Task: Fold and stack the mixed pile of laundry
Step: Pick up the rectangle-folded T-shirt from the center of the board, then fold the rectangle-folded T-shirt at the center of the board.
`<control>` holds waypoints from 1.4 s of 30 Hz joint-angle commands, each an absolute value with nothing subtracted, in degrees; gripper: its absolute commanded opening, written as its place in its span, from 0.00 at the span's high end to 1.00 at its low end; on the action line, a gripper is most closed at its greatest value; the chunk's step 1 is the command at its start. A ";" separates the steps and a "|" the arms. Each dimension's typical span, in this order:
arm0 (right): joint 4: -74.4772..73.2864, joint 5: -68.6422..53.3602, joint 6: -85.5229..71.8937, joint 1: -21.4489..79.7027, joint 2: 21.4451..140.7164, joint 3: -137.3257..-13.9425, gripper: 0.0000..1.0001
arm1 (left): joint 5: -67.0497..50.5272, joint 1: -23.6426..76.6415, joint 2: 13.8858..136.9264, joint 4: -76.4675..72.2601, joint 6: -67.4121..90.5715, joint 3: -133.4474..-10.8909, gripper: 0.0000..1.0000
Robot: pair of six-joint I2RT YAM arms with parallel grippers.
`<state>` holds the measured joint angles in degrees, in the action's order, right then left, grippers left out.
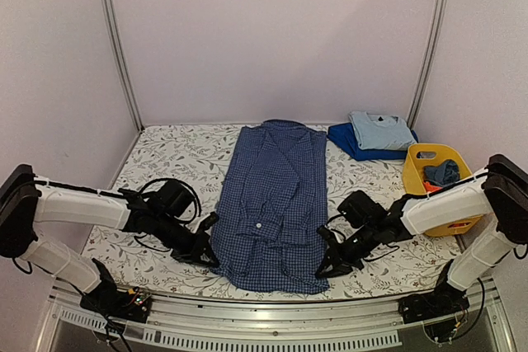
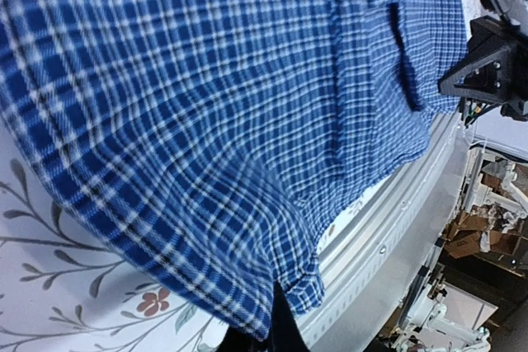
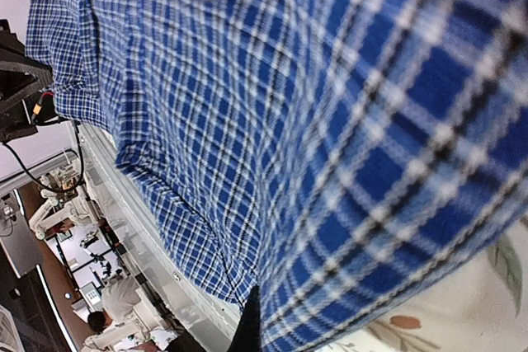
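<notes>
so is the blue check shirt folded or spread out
Partly folded: the blue check shirt lies flat at full length, with a sleeve turned in over its body.

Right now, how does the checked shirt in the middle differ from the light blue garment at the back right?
The checked shirt lies long and flat, while the light blue garment is folded small. The checked shirt rests directly on the table; the light blue garment sits on a dark blue folded piece. Both are blue cloth.
</notes>
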<state>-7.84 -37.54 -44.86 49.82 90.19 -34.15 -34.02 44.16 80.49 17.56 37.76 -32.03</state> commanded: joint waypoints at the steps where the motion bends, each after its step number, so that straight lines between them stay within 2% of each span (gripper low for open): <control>1: -12.87 -32.81 -42.95 50.93 84.95 -36.55 1.00 | -32.17 43.82 76.63 18.24 35.80 -35.48 1.00; 9: -17.44 -26.99 -35.30 46.15 88.10 -46.30 1.00 | -32.36 40.38 86.26 19.58 29.47 -47.17 1.00; 17: -17.76 -24.91 -30.02 37.97 92.11 -54.94 1.00 | -32.78 32.54 93.95 15.71 27.68 -56.32 1.00; 27: -18.31 -25.00 -23.85 27.34 106.63 -72.46 1.00 | -30.63 22.99 110.74 15.98 23.49 -76.71 1.00; 35: -18.04 -26.29 -22.92 23.78 120.71 -87.14 1.00 | -31.65 19.20 126.90 17.19 22.71 -95.89 1.00; 38: -17.91 -26.12 -22.93 23.18 124.05 -90.11 1.00 | -31.59 18.76 131.70 19.71 21.86 -102.57 1.00; 42: -17.57 -25.83 -22.96 22.29 126.83 -91.82 1.00 | -32.27 17.98 134.87 20.47 21.17 -105.61 1.00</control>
<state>-17.98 -26.00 -23.90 23.11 124.29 -89.36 -31.35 19.05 132.68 18.68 23.09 -102.37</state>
